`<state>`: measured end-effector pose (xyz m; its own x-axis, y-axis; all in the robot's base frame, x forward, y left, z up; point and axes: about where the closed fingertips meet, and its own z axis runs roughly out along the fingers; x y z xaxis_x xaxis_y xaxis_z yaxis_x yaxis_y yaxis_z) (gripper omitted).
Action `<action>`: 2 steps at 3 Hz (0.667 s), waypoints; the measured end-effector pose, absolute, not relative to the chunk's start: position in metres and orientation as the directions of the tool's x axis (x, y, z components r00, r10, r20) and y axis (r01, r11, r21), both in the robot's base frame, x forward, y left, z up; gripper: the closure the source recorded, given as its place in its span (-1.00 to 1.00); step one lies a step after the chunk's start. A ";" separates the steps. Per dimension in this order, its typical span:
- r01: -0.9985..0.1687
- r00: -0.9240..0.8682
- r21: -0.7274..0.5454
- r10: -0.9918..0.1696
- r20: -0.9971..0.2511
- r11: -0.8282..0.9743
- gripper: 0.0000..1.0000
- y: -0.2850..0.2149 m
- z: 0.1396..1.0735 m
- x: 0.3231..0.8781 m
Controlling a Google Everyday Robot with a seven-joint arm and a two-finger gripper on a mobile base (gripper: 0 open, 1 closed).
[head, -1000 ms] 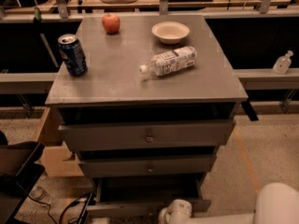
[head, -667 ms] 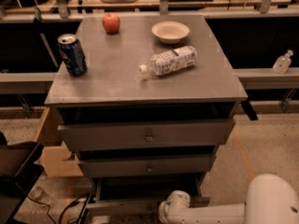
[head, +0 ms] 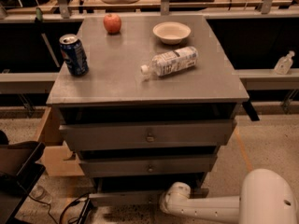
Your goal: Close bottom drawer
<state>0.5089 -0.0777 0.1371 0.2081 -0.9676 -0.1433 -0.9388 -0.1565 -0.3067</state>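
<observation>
Grey drawer cabinet seen from above and in front. Three drawer fronts stack below the worktop's (head: 117, 78) front edge. The bottom drawer (head: 124, 199), narrowest, looks pulled partly out, its flat front lowest, under the middle of that edge. A white robot arm (head: 224, 206) reaches in from below the front-right corner. Its gripper (head: 174, 197) sits at the drawer front's right end, touching or just beside it; open or shut can't be told. On top: soda can (head: 74, 54) by the left edge, apple (head: 112, 23) & bowl (head: 171, 32) near the far edge, water bottle (head: 170, 62) lying mid-top. To close well, prob. push straight back w/ contact nearer the front's centre, since an off-centre shove could skew the tray, & go slow so the bottle doesn't roll
</observation>
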 end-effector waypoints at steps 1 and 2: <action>-0.938 0.208 -0.310 -0.968 -0.141 -0.156 1.00 -0.078 0.138 0.509; -0.930 0.208 -0.332 -0.970 -0.126 -0.157 1.00 -0.083 0.142 0.541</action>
<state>0.5414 -0.0830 0.1416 0.2085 -0.9699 -0.1256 -0.9301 -0.1570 -0.3319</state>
